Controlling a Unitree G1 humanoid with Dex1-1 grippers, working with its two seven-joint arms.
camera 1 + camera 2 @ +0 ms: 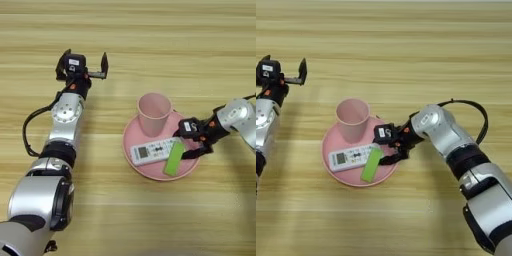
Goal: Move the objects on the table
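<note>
Left eye view: right hand at the white remote on the plate

Right eye view shows it too; the pink plate point(150, 172) sits on the counter point(150, 40) carrying the cup point(154, 112), the white remote point(151, 151) and the green bar point(175, 158); the right hand point(390, 148) is at the remote's right end, fingers part shut on it, seemingly taking it; next it needs a clean lift clear; the left hand point(82, 67) hovers well apart, fingers spread, holding nothing.

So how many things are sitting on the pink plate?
3 on the pink plate: the pink cup stands at its back, the white remote lies across the middle, and the green bar lies across the remote's right end, by the right gripper. Something smaller could be hidden.
</note>
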